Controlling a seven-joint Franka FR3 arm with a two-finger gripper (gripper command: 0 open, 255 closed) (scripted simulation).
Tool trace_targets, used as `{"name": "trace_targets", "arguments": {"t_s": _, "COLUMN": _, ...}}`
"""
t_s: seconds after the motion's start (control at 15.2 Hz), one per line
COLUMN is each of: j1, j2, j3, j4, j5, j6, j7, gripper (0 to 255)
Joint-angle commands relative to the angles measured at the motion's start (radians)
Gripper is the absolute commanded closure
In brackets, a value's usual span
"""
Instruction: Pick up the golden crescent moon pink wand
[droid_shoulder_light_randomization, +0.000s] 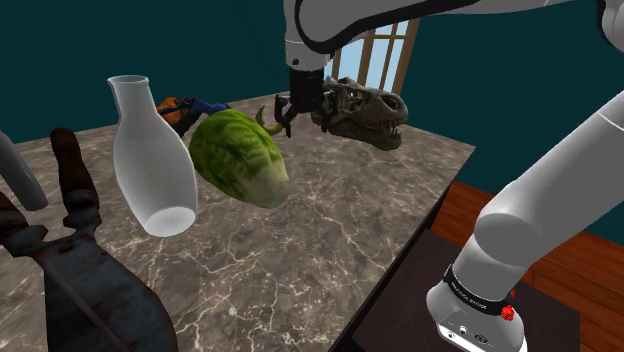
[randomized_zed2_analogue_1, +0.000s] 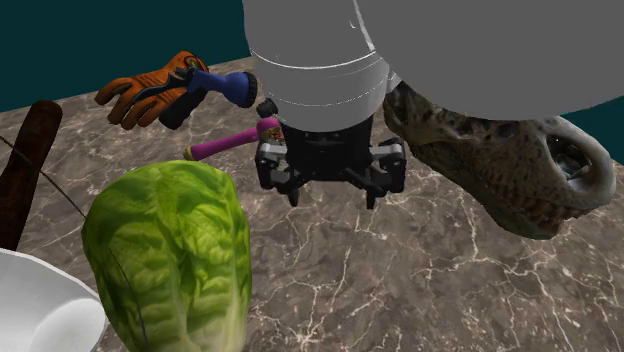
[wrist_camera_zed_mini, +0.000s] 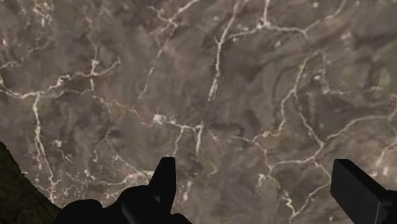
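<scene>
Marble tabletop (droid_shoulder_light_randomization: 330, 230) carries everything. Biggest items: skull (droid_shoulder_light_randomization: 365, 108) at the far edge, lettuce (droid_shoulder_light_randomization: 240, 158) mid-table, white vase (droid_shoulder_light_randomization: 150, 160) beside it on the shoulder view's left. No contents visible in the vase, and it's the only container here. Orange glove (randomized_zed2_analogue_1: 150, 90) sits at the far corner with a blue nozzle (randomized_zed2_analogue_1: 225, 86) touching it. Hand (randomized_zed2_analogue_1: 331, 195) hangs fingers-down over bare marble between lettuce and skull, fingers spread, nothing between them. Wand (randomized_zed2_analogue_1: 225, 143): pink shaft flat on the tabletop, just beyond the hand on the glove side. In the second exterior view its long axis runs from low left up to the right, and the right end goes behind the hand. In the shoulder view a gold curved tip (droid_shoulder_light_randomization: 268, 118) pokes out between lettuce and hand, probably the crescent. My read: the hand is off target, so it needs to shift towards the glove, line the fingers up across the shaft, then drop. Lettuce is close on that side, so clearance looks tight.
</scene>
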Motion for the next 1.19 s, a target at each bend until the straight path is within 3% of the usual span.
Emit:
{"name": "trace_targets", "arguments": {"t_s": 0.0, "j1": -0.012, "j2": 0.069, "j3": 0.030, "j4": 0.052, "j5": -0.032, "j6": 0.028, "j7": 0.107, "gripper": 0}}
{"name": "trace_targets", "arguments": {"t_s": 0.46, "j1": -0.017, "j2": 0.344, "j3": 0.079, "j4": 0.316, "j5": -0.207, "j6": 0.044, "j7": 0.446, "gripper": 0}}
{"name": "trace_targets", "arguments": {"t_s": 0.92, "j1": 0.058, "j2": 0.624, "j3": 0.039, "j4": 0.669, "j5": -0.379, "j6": -0.032, "j7": 0.712, "gripper": 0}}
{"name": "trace_targets", "arguments": {"t_s": 1.12, "j1": 0.066, "j2": 0.647, "j3": 0.029, "j4": 0.676, "j5": -0.391, "j6": -0.015, "j7": 0.735, "gripper": 0}}
